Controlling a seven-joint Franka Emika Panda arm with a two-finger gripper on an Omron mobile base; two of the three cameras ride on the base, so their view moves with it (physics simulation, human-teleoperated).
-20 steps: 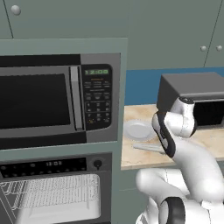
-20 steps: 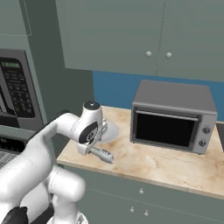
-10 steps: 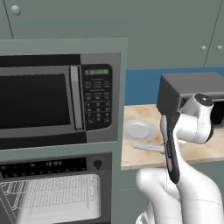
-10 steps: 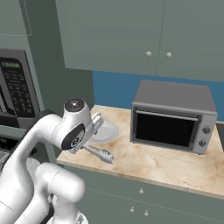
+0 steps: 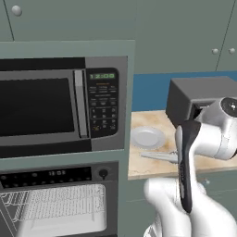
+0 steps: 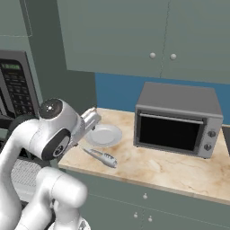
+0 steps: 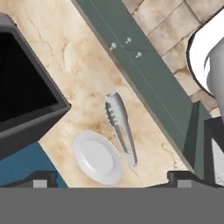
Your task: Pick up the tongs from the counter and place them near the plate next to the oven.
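Lying on the counter [image 5: 152, 169] just beside the plate [image 5: 147, 137], the tongs [image 5: 159, 157] seem already placed. From the right, the gripper [image 6: 93, 117] hangs above the plate's edge. The hand view shows wide-open, empty fingers [image 7: 43, 178]; only retreat remains.

Bare bench [image 6: 175, 168] is seen in the lower right of the right base view, in front of the toaster oven [image 6: 177, 119]; that strip is unobstructed out to the front edge. The toaster oven blocks the rear of the bench on that side, against the blue wall. Left of it, the plate [image 6: 103, 134] and the tongs [image 6: 99, 156] occupy the bench, the tongs just in front of the plate near the edge. At frame left, the tall housing with the microwave [image 5: 60, 104] and oven [image 5: 58, 203] closes off that end of the bench. Overhead cabinets [image 6: 134, 36] limit the room above; open air is seen between them and the plate.
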